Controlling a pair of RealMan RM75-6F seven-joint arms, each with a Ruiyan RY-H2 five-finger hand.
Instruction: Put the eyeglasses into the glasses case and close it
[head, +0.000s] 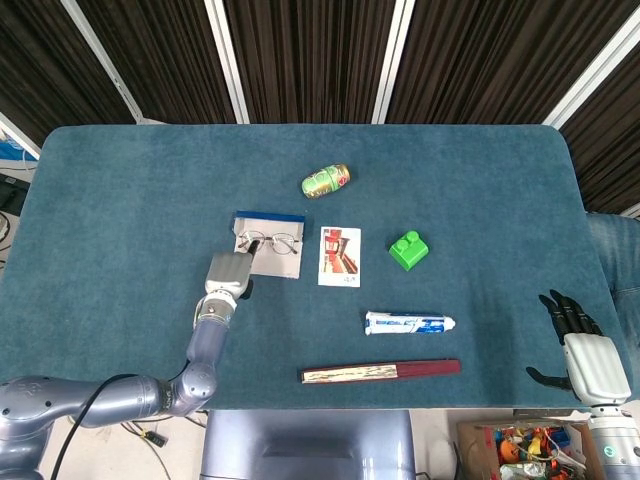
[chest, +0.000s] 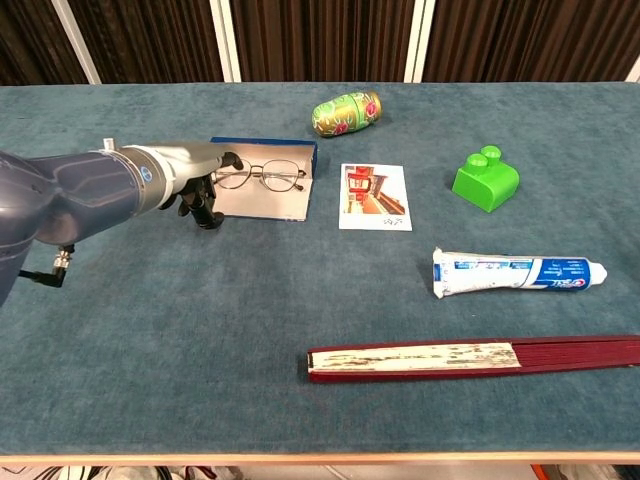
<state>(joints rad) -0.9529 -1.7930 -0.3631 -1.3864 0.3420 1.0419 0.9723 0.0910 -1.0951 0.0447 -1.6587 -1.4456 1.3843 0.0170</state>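
Eyeglasses (chest: 262, 177) lying crosswise in open glasses case (chest: 262, 198), lenses toward viewer, left hand (chest: 195, 170) fingers curled empty beside it, right hand (head: 585, 352) fingers spread, teal worktop (chest: 200, 330), dark slatted wall (head: 300, 50)

The left hand (chest: 195, 180) covers the glasses case's (chest: 265, 200) left end; the fan (chest: 470, 358) runs past the chest view's right edge.

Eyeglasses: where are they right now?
The eyeglasses lie in the open glasses case, left of centre in both views, between the left hand and the photo card.
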